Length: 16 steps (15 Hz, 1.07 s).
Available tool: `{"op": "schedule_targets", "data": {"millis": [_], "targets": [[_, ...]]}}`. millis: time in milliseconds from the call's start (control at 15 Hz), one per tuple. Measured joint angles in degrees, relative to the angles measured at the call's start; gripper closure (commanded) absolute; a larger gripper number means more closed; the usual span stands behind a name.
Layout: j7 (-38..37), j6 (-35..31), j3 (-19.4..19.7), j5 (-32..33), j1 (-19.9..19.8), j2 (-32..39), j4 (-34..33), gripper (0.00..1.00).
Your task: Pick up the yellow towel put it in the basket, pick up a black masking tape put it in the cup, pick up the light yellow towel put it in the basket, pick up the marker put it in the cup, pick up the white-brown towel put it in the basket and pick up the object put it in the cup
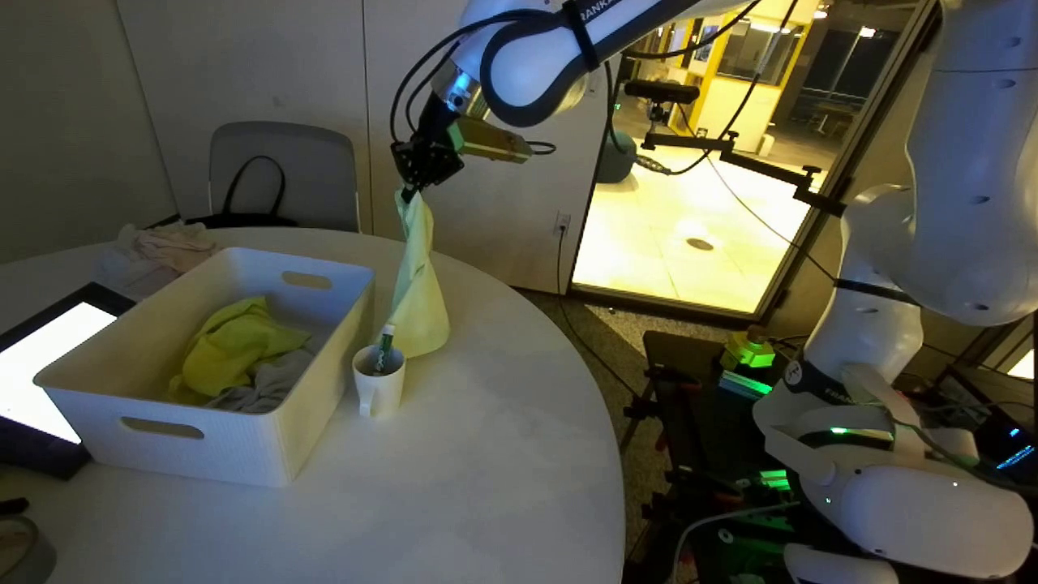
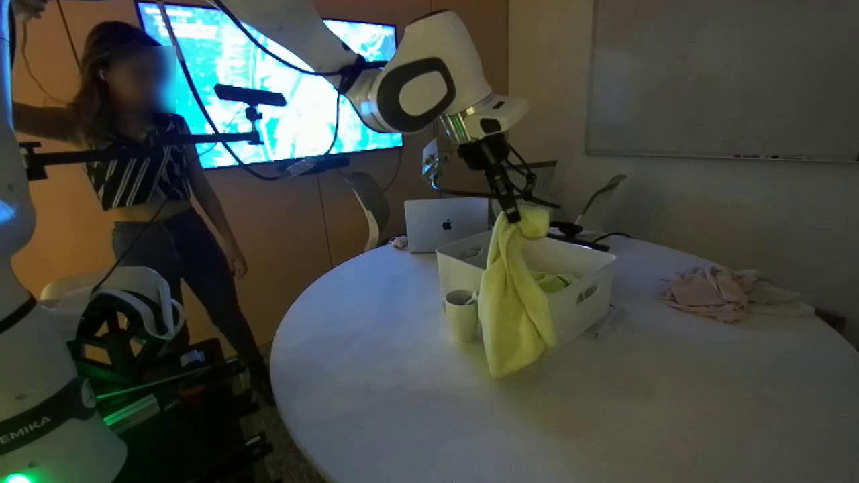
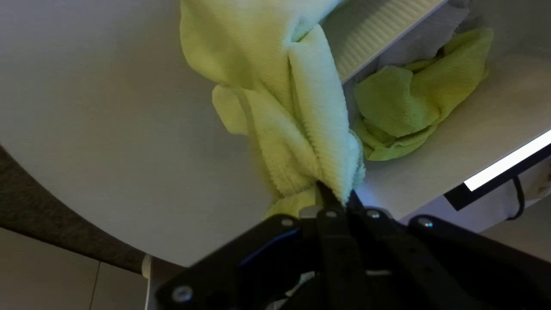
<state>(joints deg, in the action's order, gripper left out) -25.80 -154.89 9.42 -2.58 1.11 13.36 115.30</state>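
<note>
Pale yellow towel, probably light, soft and floppy, hangs from the Robotiq gripper, whose jaws clamp its twelve-o'clock end, likely the best hold.

In an exterior view, "RANKA" can be read on the robot arm, and "FRANK" on its dark base band. In an exterior view, "EMIKA" is borne by that band, and an apple logo is carried by the laptop.
</note>
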Motion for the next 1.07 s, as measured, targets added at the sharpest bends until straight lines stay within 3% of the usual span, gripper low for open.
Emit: {"op": "schedule_targets", "data": {"millis": [333,667,1067], "targets": [[-8.1,16.3,-0.2,8.5,1.6,-3.9,-5.0,0.99],[-10.4,31.0,-3.2,10.7,2.0,-3.9,-14.1,0.99],[-11.5,39.9,-5.2,11.0,2.1,-1.4,-24.1,0.99]]}}
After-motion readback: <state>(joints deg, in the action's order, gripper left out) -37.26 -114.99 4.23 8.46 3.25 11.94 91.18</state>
